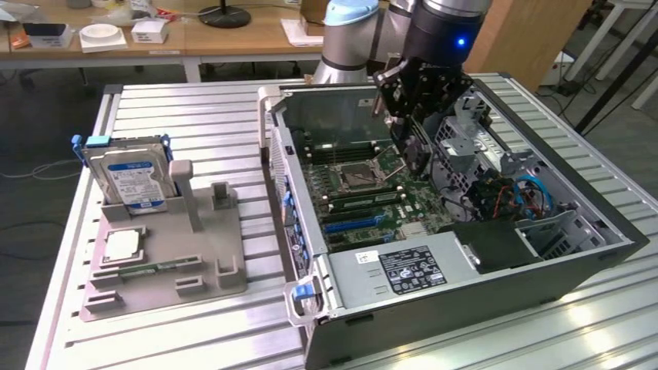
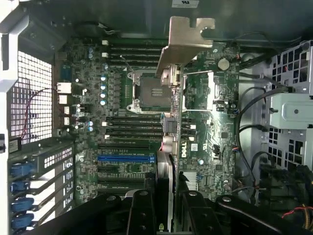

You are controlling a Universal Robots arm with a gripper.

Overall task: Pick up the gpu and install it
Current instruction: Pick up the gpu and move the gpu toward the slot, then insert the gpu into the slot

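Note:
The gpu (image 1: 414, 148) hangs edge-down inside the open computer case (image 1: 575, 274), just above the green motherboard (image 1: 360, 193). My gripper (image 1: 420, 108) is shut on its upper edge. In the wrist view the gpu (image 2: 170, 132) appears edge-on as a thin card running away from the camera, its silver end bracket (image 2: 185, 41) at the far end. The two black fingers (image 2: 141, 211) clamp it from either side. Below the card lie the processor socket (image 2: 149, 93) and the expansion slots, one of them blue (image 2: 124, 158).
A grey fixture (image 1: 211, 266) on the exterior view's left holds a silver hard drive with a blue label (image 1: 129, 181), a square processor chip (image 1: 122, 245) and a narrow memory stick (image 1: 159, 267). Inside the case are the power supply (image 1: 411, 270), drive cages (image 1: 483, 146) and coloured cables (image 1: 519, 196).

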